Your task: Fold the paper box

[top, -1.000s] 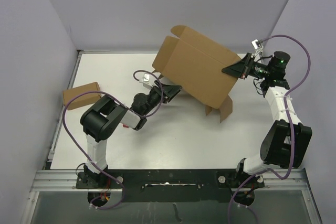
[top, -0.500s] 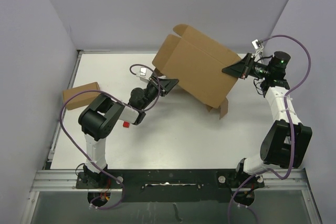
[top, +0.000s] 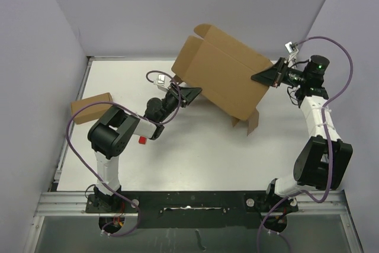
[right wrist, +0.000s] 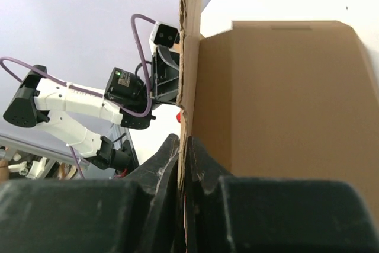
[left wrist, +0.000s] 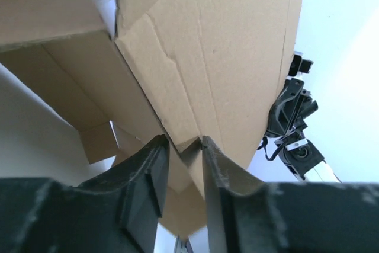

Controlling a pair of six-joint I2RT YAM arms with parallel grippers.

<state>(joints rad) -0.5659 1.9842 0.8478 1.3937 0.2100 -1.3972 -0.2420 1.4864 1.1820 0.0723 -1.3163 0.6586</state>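
Brown paper box (top: 222, 78), tilted and open.

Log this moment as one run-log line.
left gripper: shut on box corner | right gripper: shut on box edge | box: tilted, flaps open

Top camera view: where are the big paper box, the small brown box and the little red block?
paper box (top: 228, 78): top camera view, on its broad upper panel.
small brown box (top: 92, 108): top camera view, middle of its upper face.
red block (top: 142, 140): top camera view, on its top.
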